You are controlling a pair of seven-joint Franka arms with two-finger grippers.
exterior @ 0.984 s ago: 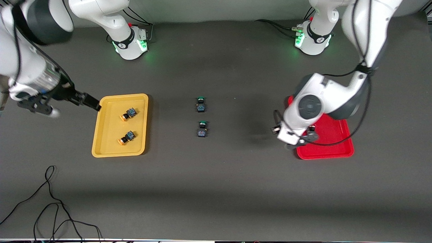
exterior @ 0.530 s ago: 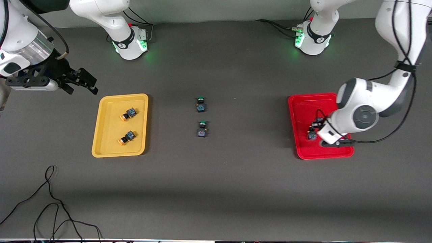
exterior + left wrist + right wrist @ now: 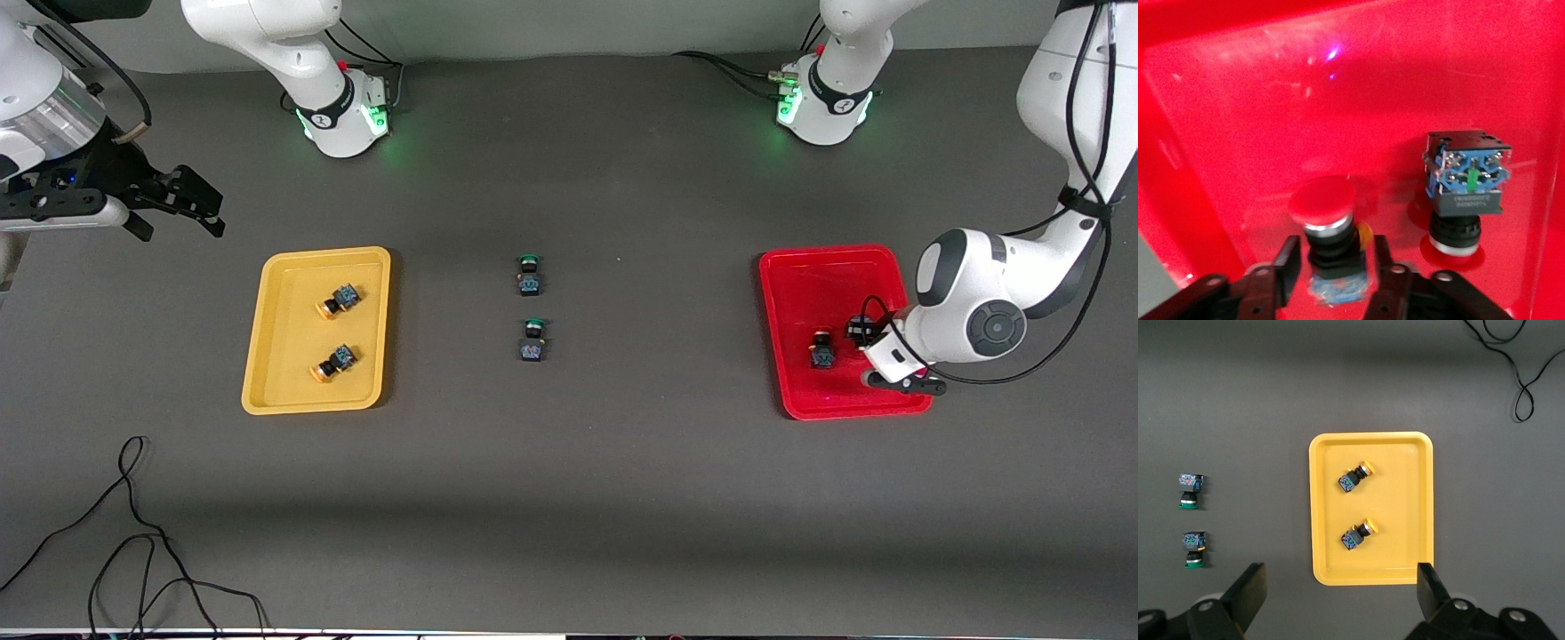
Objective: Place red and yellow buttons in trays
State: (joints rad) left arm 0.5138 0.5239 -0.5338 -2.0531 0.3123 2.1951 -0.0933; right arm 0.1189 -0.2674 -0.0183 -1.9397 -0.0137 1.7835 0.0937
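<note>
The red tray [image 3: 805,284] holds both red buttons. One red button [image 3: 822,349] lies free in it, and shows in the left wrist view [image 3: 1466,193]. My left gripper [image 3: 861,332] is low in the red tray [image 3: 1238,133]. Its fingers [image 3: 1290,257] stand on either side of the other red button [image 3: 1328,233], with small gaps, so the left gripper [image 3: 1337,263] is open. The yellow tray [image 3: 280,373] holds two yellow buttons [image 3: 338,300] [image 3: 333,363]. My right gripper [image 3: 182,206] is open and empty, above the table near the yellow tray [image 3: 1321,520].
Two green-capped switches [image 3: 529,275] [image 3: 532,340] sit at the table's middle, one nearer to the front camera than the other. A black cable [image 3: 133,533] lies near the front edge at the right arm's end. Both arm bases stand along the top.
My left gripper moved across the red tray toward the left arm's end with the red button between its fingers. My right gripper drew away from the yellow tray.
</note>
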